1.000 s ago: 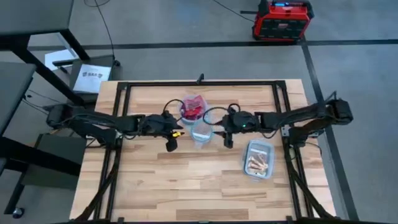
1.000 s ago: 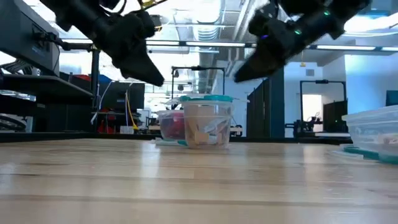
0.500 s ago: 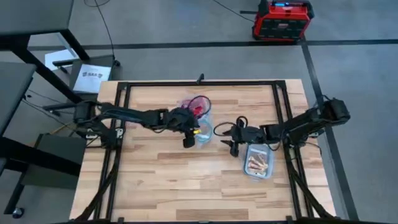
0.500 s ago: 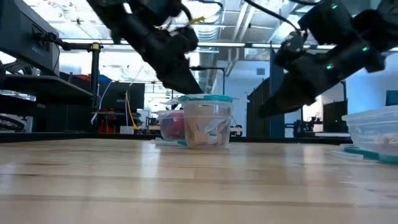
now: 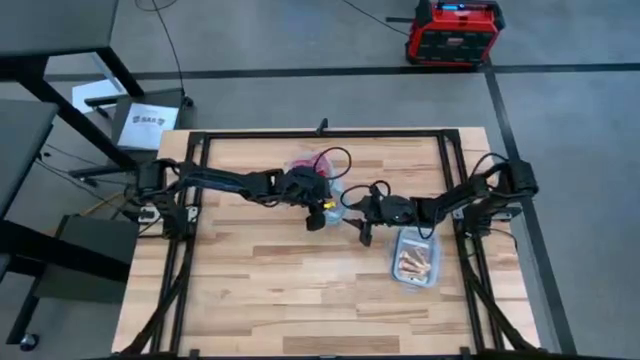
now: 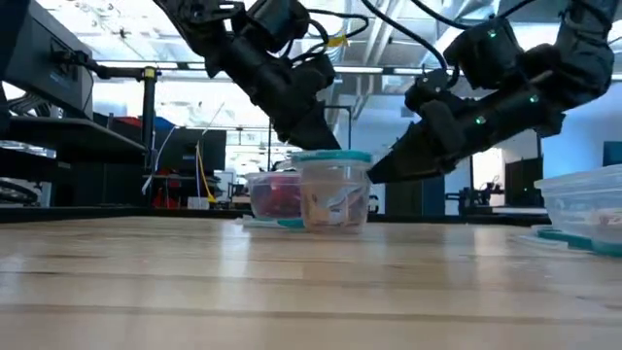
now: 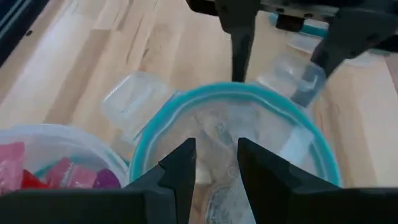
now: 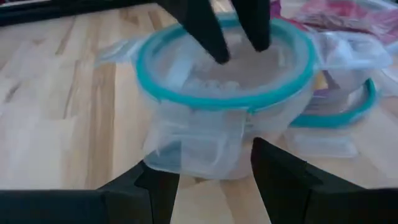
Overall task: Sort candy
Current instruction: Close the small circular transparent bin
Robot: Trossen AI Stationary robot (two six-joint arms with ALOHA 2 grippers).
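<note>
Over by the table's middle, the left gripper (image 7: 214,165) hangs with fingers apart above the teal-rimmed bowl (image 7: 233,99) of silvery candy (image 7: 219,132), holding nothing. Right gripper (image 8: 211,177) faces that bowl from the side, also spread and empty. Red and purple ones (image 7: 59,177) fill the neighbouring bowl (image 7: 74,134), while the rectangular tub (image 5: 417,256) has plenty left, so I'd guess it's partway done

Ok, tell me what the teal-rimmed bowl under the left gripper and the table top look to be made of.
Teal-rimmed bowl: apparently thin clear plastic, glossy; the candy shows through its wall, and the rim looks like coloured plastic. Table top: pale wood in jointed strips, matte, with visible grain. The left gripper hangs open over the bowl; the right gripper faces its side, open.
</note>
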